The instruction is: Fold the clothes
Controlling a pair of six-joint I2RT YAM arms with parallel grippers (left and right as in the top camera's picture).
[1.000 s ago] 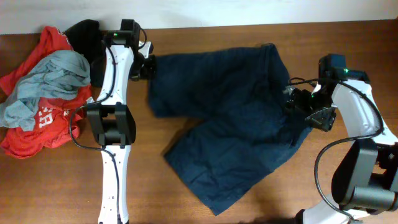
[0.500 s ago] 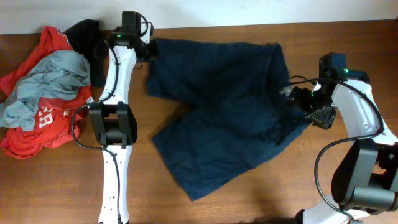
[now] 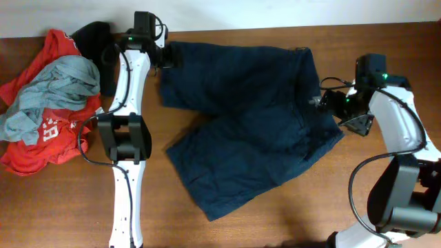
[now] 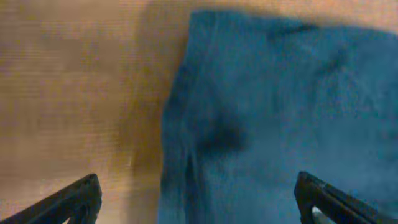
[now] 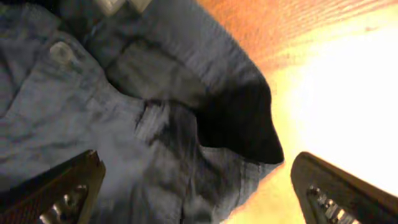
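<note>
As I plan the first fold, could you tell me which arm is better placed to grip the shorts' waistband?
Right, probably: the right fingers hang open astride the waistband of the navy shorts, beside its button. The left fingers are over a leg's hem.

Overhead: fixed above the table [image 3: 275, 220], looking straight down from well off, taking in the whole wooden top and the navy clothes [image 3: 248, 117] spread across the middle. Left wrist: riding on the left gripper [image 4: 196, 190], aimed down at close range onto the far left corner of the cloth, bare wood to the left (picture somewhat soft). Right wrist: riding on the right gripper [image 5: 196, 168], higher up, pointed at the garment's right edge by a button [image 5: 61, 52], bright wood beyond. Shared with overhead: those two cloth edges. Shared between the wrist views: only the one garment, at opposite ends.
</note>
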